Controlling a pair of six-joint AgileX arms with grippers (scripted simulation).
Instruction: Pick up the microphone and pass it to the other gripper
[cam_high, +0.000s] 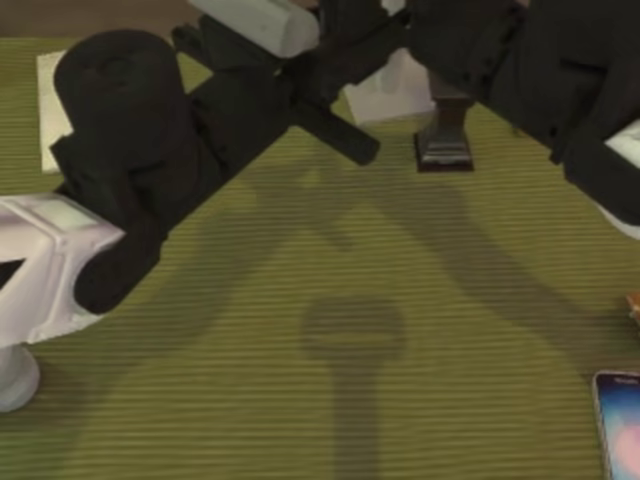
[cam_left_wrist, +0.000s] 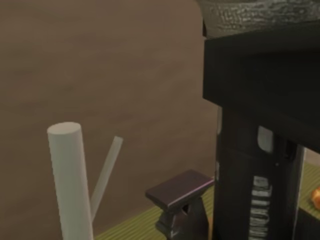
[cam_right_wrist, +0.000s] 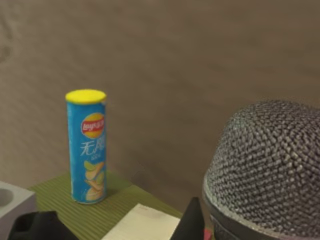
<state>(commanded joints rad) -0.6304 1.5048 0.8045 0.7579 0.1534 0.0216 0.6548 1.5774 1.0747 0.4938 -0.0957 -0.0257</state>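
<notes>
Over the table's (cam_high: 300, 400) far middle both arms meet, raised. Right gripper (cam_left_wrist: 260, 75) looks clamped just below the microphone's (cam_right_wrist: 265, 170) mesh head, mic off the table. Left gripper (cam_high: 300, 95) close by, grip can't tell. Pickup done; handover and release probably remain.

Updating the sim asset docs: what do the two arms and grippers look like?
Both arms pair bulky matte black housings with white segments: the left arm, the right arm. Left wrist view shows the microphone's black handle bearing whitish lettering and a small grey tab.
</notes>
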